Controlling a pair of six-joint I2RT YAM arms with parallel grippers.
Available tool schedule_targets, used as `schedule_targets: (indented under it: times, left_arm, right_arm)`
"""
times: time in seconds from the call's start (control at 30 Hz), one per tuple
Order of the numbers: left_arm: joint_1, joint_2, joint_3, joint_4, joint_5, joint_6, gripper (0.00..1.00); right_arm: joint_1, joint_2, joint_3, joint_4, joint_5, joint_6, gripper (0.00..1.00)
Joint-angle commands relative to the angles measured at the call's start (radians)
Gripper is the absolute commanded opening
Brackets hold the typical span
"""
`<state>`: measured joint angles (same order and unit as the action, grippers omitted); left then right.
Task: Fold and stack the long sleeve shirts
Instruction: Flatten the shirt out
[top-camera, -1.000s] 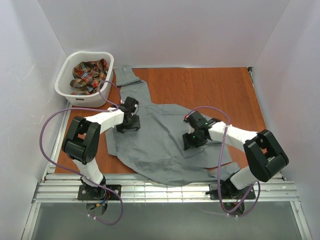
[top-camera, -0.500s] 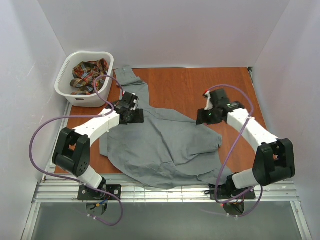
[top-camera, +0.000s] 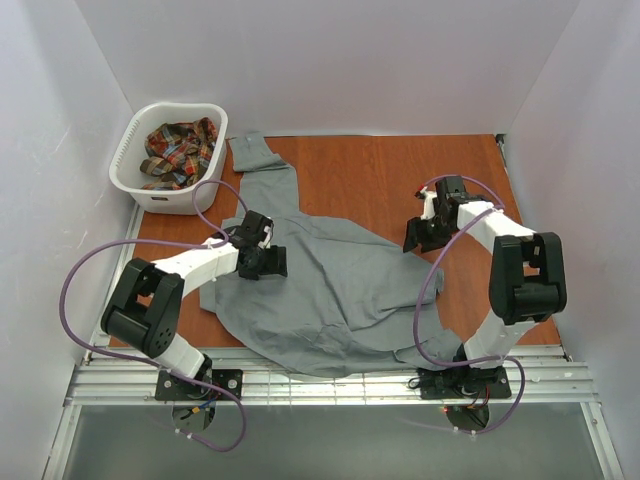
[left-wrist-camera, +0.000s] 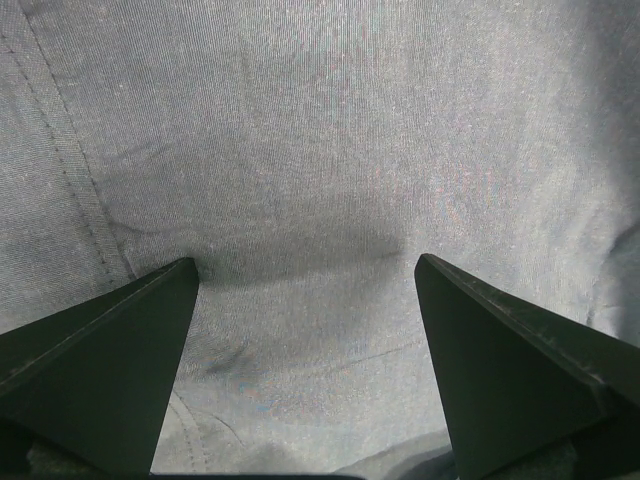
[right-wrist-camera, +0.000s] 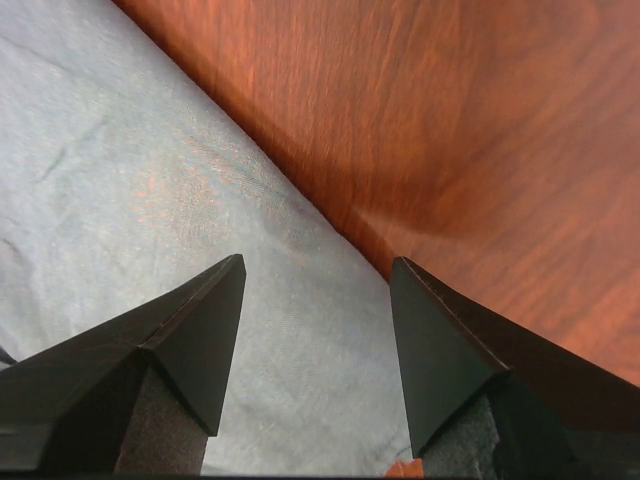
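Note:
The plain grey shirt (top-camera: 340, 290) lies spread and rumpled on the wooden table (top-camera: 400, 170), one sleeve (top-camera: 252, 155) reaching toward the far left. My left gripper (top-camera: 268, 262) is open just over the shirt's left part; its wrist view shows only grey cloth (left-wrist-camera: 320, 150) between the jaws (left-wrist-camera: 305, 265). My right gripper (top-camera: 415, 240) is open at the shirt's far right edge. In its wrist view (right-wrist-camera: 317, 262) the cloth's edge (right-wrist-camera: 150, 150) runs diagonally against bare wood (right-wrist-camera: 480, 120). The plaid shirt (top-camera: 178, 150) lies bunched in the basket.
The white plastic laundry basket (top-camera: 135, 185) stands at the far left corner. White walls close in the table on three sides. The shirt's hem hangs near the metal rail (top-camera: 330, 385) at the near edge.
My right gripper swung from the shirt's middle to its far right edge, and the shirt's right side shifted. My left gripper moved a little away, then back toward me.

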<state>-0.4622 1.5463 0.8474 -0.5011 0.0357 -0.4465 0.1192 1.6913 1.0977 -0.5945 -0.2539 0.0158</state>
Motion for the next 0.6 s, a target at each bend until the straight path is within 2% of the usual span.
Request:
schedule_targets:
  times: [0.0,0.07,0.23,0.33,0.37,0.47,0.57]
  left_arm:
    - [0.002,-0.018,-0.044,0.061,0.038,-0.009,0.84]
    - [0.002,-0.018,-0.051,0.070,0.033,-0.008,0.84]
    - [0.002,-0.023,-0.050,0.073,0.015,-0.001,0.84]
    - [0.002,-0.023,-0.054,0.072,0.007,-0.001,0.84]
    - [0.002,-0.022,-0.056,0.070,0.007,-0.001,0.84]
    - [0.000,-0.022,-0.057,0.068,-0.003,-0.003,0.84]
    - [0.002,-0.025,-0.059,0.068,-0.022,-0.006,0.84]
  right_arm:
    - [0.000,0.018,-0.010,0.044,-0.041,-0.054,0.54]
    - [0.000,0.031,-0.027,0.058,-0.059,-0.056,0.49]
    - [0.011,0.045,-0.032,0.061,-0.048,-0.066,0.19]
    - [0.019,0.048,-0.029,0.058,-0.033,-0.076,0.13]
    - [0.020,0.050,-0.032,0.059,-0.025,-0.079,0.03]
    - [0.039,0.044,-0.033,0.050,0.017,-0.086,0.01]
    - [0.109,-0.036,-0.016,0.047,0.204,-0.089,0.01]
